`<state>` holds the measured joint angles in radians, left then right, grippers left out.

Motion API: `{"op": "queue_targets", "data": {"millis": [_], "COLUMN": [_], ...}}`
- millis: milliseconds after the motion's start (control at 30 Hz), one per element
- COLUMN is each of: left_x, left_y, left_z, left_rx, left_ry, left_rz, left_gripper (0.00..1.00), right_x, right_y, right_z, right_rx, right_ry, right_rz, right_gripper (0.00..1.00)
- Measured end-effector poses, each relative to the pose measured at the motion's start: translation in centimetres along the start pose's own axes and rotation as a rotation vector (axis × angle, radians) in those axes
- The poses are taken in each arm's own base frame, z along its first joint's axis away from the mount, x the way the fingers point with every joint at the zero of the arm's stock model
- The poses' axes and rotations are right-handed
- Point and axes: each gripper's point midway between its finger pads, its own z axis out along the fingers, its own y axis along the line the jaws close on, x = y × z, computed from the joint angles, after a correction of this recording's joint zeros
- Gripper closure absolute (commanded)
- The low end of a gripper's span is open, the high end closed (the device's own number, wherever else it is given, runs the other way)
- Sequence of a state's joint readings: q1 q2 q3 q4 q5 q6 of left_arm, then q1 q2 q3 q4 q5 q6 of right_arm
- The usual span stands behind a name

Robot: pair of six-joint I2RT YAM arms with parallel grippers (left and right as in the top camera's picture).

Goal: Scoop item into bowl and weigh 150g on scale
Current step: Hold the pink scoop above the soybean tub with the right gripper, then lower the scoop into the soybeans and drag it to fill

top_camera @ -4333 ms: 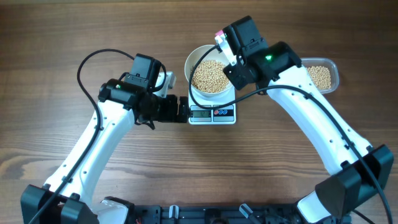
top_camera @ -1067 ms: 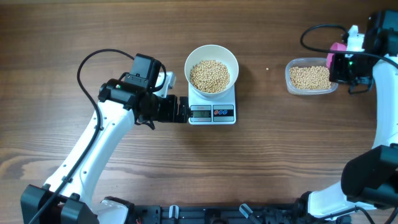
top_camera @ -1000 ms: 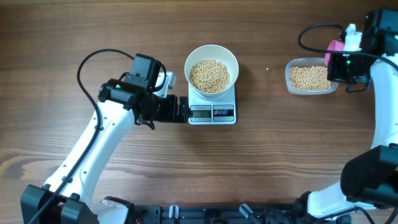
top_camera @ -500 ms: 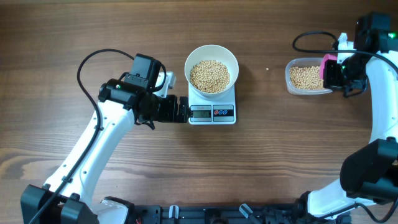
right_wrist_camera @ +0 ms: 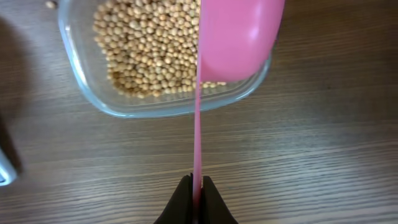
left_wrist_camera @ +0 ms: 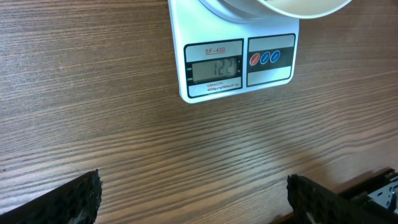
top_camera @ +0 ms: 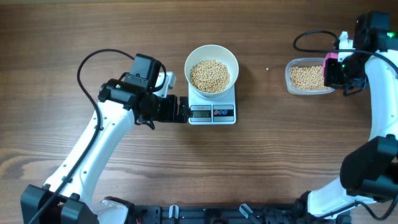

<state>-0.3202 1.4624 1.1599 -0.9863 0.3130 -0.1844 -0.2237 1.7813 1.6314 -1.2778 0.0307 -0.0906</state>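
Up top, the overhead camera stares straight down on the wooden table (top_camera: 124, 37), far enough back to catch both arms, with the scale (top_camera: 212, 112) mid-frame and the clear tub (top_camera: 288, 74) near the right edge.

Left wrist camera: low and close, looking steeply down on the tabletop and the scale's front edge. The left gripper (left_wrist_camera: 194, 202) frames the shot, its fingers (left_wrist_camera: 68, 199) in the bottom corners, and the bowl (left_wrist_camera: 298, 7) is cut off at the top. Scale and bowl are what it shares with the overhead.

Right wrist camera: it looks down from the right gripper (right_wrist_camera: 196, 199) along the pink scoop (right_wrist_camera: 239, 37), tight on the tub. Tub and scoop also show from overhead.
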Motion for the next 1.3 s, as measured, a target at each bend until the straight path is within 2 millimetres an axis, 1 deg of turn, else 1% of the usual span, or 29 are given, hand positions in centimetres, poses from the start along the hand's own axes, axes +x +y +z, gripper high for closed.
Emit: {"op": "queue_targets", "data": {"millis": [167, 267, 333, 467, 667, 967, 1300], "left_x": [0.0, 0.0, 0.0, 0.0, 0.0, 0.0, 0.0], "left_y": [0.0, 0.0, 0.0, 0.0, 0.0, 0.0, 0.0], "left_z": [0.0, 0.0, 0.0, 0.0, 0.0, 0.0, 0.0], "left_rx": [0.0, 0.0, 0.0, 0.0, 0.0, 0.0, 0.0], "left_ry": [0.0, 0.0, 0.0, 0.0, 0.0, 0.0, 0.0], "left_rz": [0.0, 0.0, 0.0, 0.0, 0.0, 0.0, 0.0], "left_gripper": [0.0, 0.0, 0.0, 0.0, 0.0, 0.0, 0.0], "right_x": [0.1, 0.1, 0.1, 0.0, 0.1, 0.1, 0.1], "right_y": [-0.2, 0.2, 0.8, 1.1, 0.4, 0.1, 0.2], "right_z": [1.7, 2.2, 2.3, 2.3, 2.3, 2.4, 3.6], "right_rx": [0.012, 0.015, 0.014, 0.016, 0.056, 0.073, 0.071], "right_ry": [0.052, 0.067, 0.067, 0.067, 0.071, 0.075, 0.107], "right_rz": [-0.008, -0.02, -0.037, -0.048, -0.043, -0.029, -0.028], "right_gripper": [0.96, 0.96, 0.96, 0.96, 0.96, 0.96, 0.96]}}
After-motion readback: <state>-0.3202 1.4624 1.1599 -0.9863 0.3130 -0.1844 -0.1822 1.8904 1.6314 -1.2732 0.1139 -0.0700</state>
